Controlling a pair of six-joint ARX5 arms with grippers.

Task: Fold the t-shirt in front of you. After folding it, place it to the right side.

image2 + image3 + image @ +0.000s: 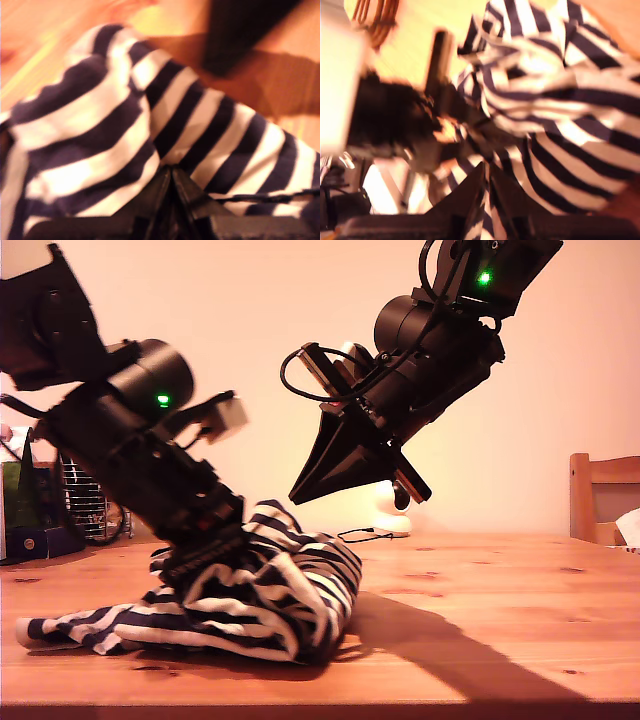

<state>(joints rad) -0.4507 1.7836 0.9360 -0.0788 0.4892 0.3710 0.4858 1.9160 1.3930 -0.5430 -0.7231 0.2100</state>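
Note:
The t-shirt (260,590), navy and white striped, lies bunched in a heap on the wooden table (500,620), toward the exterior view's left. My first gripper (200,552) comes down from that side and is shut on a fold of the t-shirt (125,115); its fingers (170,172) meet at the fabric. My second gripper (300,490) hangs above the heap, clear of the cloth, with its jaws together and nothing between them. It (486,167) looks down on the t-shirt (560,100) and on the first arm (395,120).
A wooden chair (600,495) stands at the exterior view's right edge. Behind the heap are a white rounded object (388,510) and a dark cable (360,535). A wire rack (85,500) and clutter fill the exterior view's far left.

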